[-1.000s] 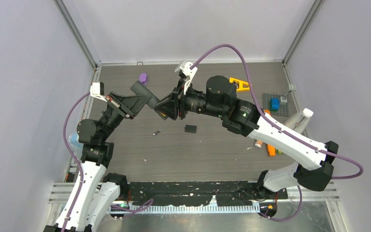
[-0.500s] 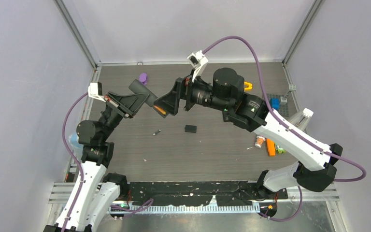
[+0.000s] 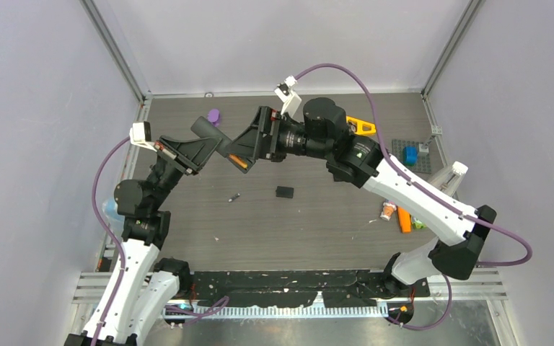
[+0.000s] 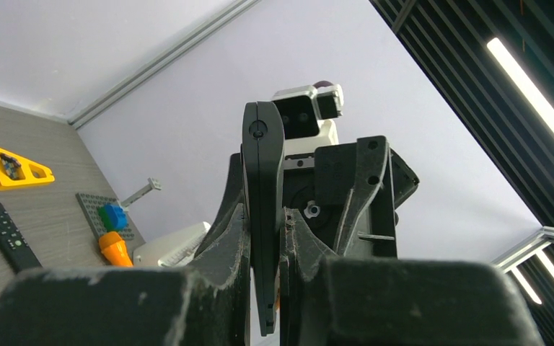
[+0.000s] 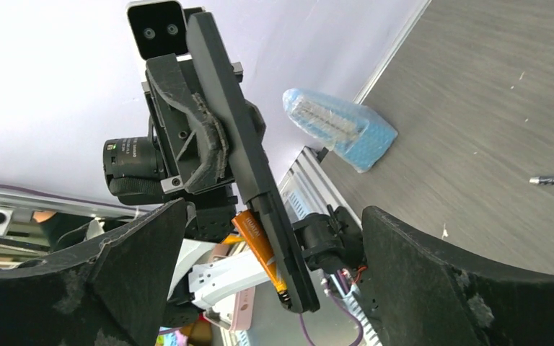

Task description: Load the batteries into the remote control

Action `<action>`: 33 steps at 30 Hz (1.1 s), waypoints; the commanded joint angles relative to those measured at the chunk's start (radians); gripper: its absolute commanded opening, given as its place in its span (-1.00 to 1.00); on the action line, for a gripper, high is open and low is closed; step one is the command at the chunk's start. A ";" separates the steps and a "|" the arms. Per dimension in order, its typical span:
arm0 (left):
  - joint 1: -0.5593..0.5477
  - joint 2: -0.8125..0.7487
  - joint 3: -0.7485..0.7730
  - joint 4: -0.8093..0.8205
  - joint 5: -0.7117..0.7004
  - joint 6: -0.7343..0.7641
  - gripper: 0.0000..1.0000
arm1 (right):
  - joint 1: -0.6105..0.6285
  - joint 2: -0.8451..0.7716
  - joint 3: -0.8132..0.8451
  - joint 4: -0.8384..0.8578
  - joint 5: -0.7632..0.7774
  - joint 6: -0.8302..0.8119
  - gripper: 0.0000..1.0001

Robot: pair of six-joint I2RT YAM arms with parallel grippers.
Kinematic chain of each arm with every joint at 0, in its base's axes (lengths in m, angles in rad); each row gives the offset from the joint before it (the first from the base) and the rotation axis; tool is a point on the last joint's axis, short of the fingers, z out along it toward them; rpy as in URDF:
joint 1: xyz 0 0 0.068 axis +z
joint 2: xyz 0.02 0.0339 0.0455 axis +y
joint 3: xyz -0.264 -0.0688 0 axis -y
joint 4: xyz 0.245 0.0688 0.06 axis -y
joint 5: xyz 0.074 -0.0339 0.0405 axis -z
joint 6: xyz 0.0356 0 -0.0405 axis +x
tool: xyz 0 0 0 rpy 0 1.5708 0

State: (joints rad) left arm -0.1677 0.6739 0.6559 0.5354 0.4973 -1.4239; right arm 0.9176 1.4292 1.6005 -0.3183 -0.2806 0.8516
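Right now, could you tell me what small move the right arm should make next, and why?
Probably ease the open right gripper forward to press the orange battery flat: it looks tilted in the remote that the left gripper clamps.

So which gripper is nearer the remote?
Left. The left gripper is shut on the remote; the right gripper is open, fingers spread either side of the orange battery in it.
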 commanded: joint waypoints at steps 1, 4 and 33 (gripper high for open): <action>0.005 -0.012 0.027 0.072 -0.017 0.031 -1.00 | -0.011 0.015 -0.013 0.087 -0.084 0.110 0.95; 0.005 -0.013 0.027 0.072 -0.017 0.034 -1.00 | -0.013 0.022 -0.024 0.102 -0.093 0.137 0.95; 0.005 -0.023 0.018 0.068 -0.038 0.031 -1.00 | -0.025 0.021 -0.122 0.195 -0.156 0.226 0.06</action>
State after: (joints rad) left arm -0.1677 0.6697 0.6559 0.5320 0.4900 -1.3975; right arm 0.8989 1.4750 1.5059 -0.1635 -0.4290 1.0599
